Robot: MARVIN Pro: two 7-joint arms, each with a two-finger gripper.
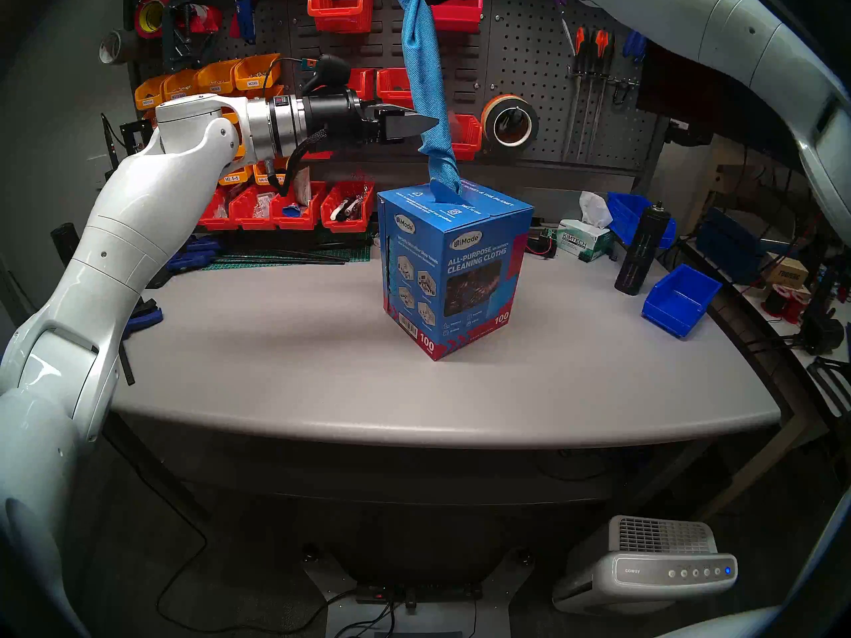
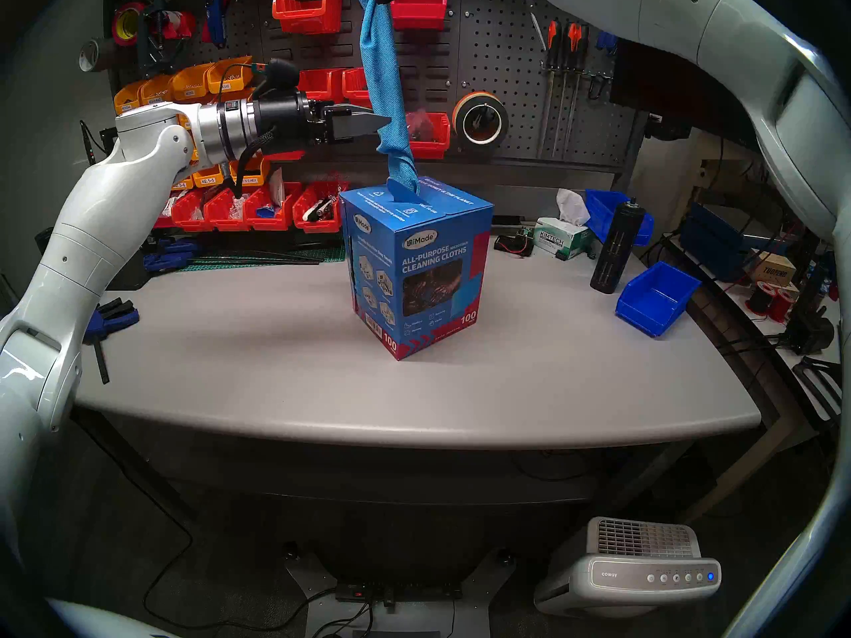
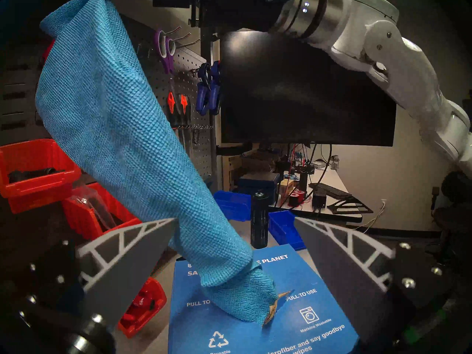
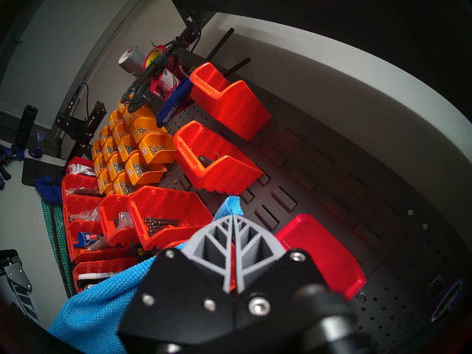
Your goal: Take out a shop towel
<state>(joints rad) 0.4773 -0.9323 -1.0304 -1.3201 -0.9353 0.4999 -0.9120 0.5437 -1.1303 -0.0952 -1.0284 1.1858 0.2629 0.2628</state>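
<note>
Holding the shop towel (image 1: 421, 77) stretched upward out of the blue carton (image 1: 453, 273).

I see my right gripper (image 4: 233, 219) at the top of the head view with its fingers pressed together on the towel's upper end; in the right wrist view a blue corner sticks out past the fingertips. The towel runs down in a twisted band to the torn slot in the carton's top panel, where its lower end is still inside. The carton stands upright on the grey table (image 1: 276, 338), near the centre. My left gripper (image 3: 236, 243) points level toward the towel, jaws spread wide and gripping nothing; in the left wrist view one finger (image 3: 132, 246) lies against the towel's side, the other stands clear.
</note>
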